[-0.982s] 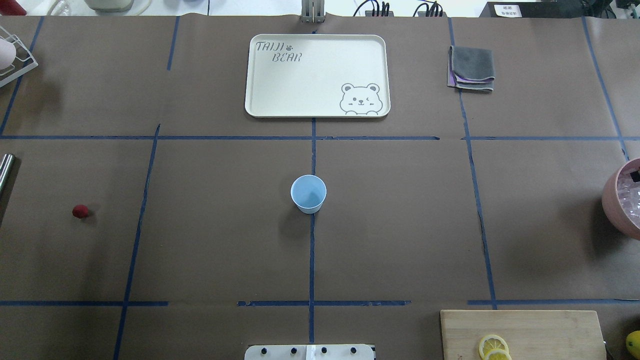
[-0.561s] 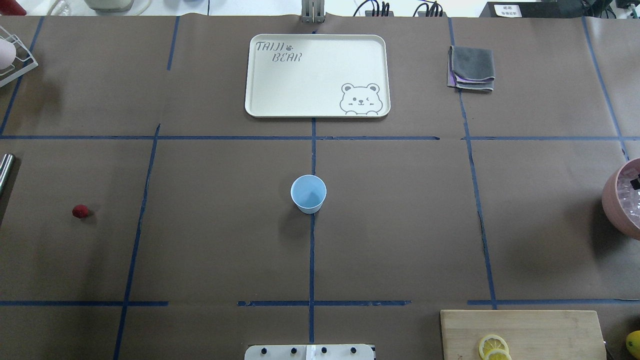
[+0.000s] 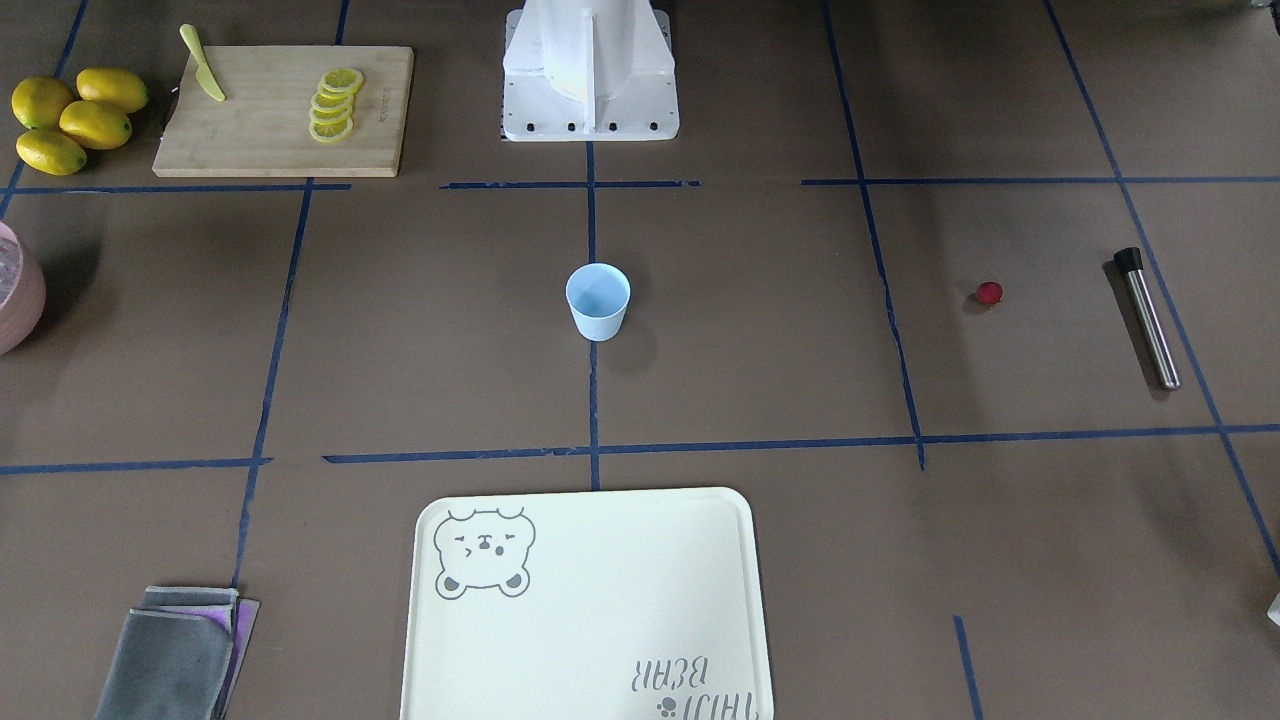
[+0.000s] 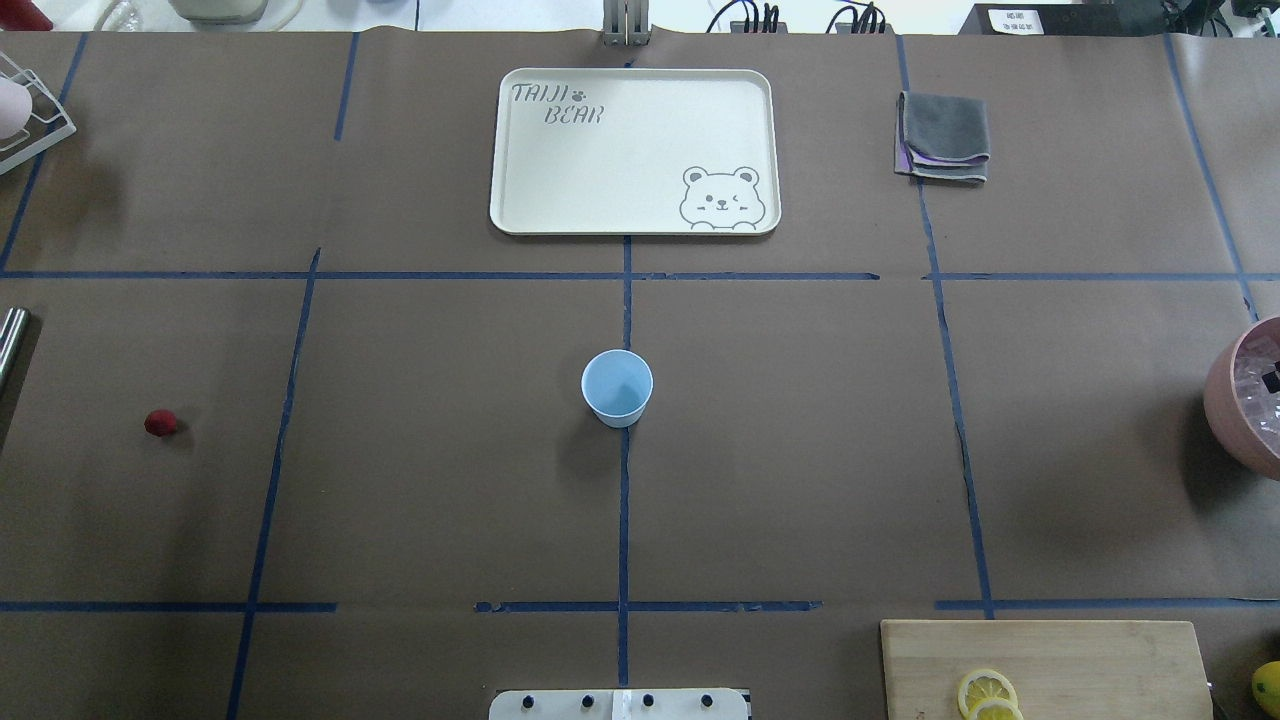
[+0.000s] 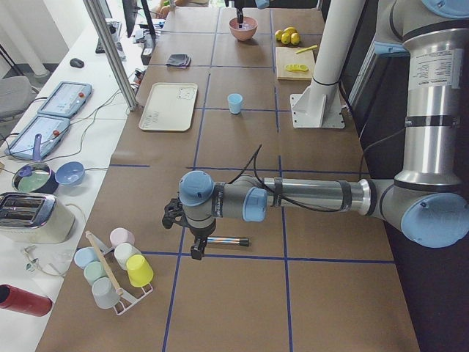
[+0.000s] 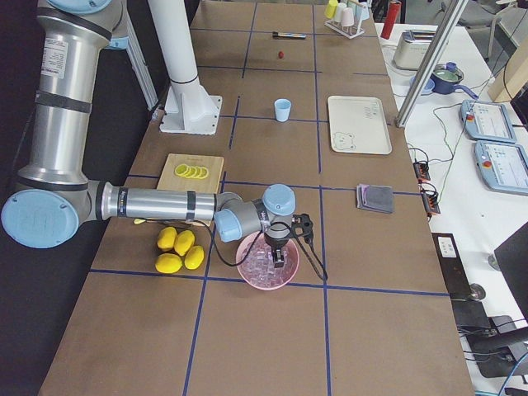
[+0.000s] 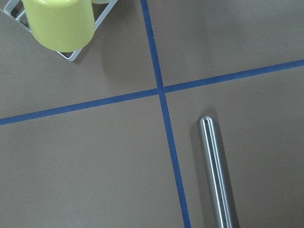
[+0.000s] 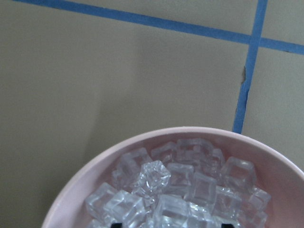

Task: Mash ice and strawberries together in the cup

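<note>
One cup (image 4: pixel 617 388) stands upright, mouth up. Right fingers (image 6: pixel 279 256) hang spread over ice (image 8: pixel 190 190); left fingers (image 5: pixel 196 249), cannot tell.

The overhead camera looks forward and down from behind the robot's base (image 4: pixel 620 705). The front-facing one looks back across the table (image 4: pixel 400 450). Both share the pale blue cup (image 4: pixel 617 387) and bear tray (image 4: pixel 600 160). Side cameras look along the table from either end. Wrist cameras sit close: the left over a steel muddler (image 7: pixel 216 175), the right over a pink bowl (image 8: pixel 95 175) of ice (image 8: pixel 190 185).
</note>
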`<state>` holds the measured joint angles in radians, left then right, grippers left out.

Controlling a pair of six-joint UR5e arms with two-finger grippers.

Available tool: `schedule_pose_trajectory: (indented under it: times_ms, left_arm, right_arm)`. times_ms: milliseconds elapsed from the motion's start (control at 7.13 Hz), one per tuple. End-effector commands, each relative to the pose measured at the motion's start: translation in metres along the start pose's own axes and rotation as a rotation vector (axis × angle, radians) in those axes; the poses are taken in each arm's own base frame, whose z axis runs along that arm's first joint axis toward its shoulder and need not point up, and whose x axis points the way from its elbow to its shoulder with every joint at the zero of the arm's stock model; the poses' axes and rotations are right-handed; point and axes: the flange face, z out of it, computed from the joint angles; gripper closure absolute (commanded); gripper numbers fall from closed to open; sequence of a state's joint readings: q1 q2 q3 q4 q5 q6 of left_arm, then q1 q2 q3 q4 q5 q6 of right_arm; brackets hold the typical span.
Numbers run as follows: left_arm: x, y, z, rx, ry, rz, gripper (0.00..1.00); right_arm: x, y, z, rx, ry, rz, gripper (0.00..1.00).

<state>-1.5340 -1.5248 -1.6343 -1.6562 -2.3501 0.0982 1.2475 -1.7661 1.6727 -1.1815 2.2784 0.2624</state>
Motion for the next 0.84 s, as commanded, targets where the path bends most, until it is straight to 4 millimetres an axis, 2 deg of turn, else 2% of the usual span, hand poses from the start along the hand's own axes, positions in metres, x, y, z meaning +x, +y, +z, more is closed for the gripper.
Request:
schedule_pose_trajectory:
  times_ms: [0, 140, 421, 701]
  left_arm:
    - [0.000, 0.000, 0.000, 0.000, 0.000, 0.000, 0.00]
    - [0.000, 0.000, 0.000, 0.001, 0.000, 0.001, 0.00]
    - [0.001, -0.001, -0.001, 0.002, 0.000, 0.002, 0.00]
    - [0.001, -0.002, -0.001, 0.004, 0.000, 0.004, 0.00]
  right_arm:
    - [0.001, 0.002, 0.002, -0.007, 0.003, -0.001, 0.91]
    - [-0.001, 0.001, 0.000, -0.003, 0.002, -0.006, 1.00]
    - [-0.012, -0.006, -0.011, 0.024, -0.006, -0.029, 1.00]
    - [-0.057, -0.029, -0.071, 0.147, -0.040, -0.108, 0.98]
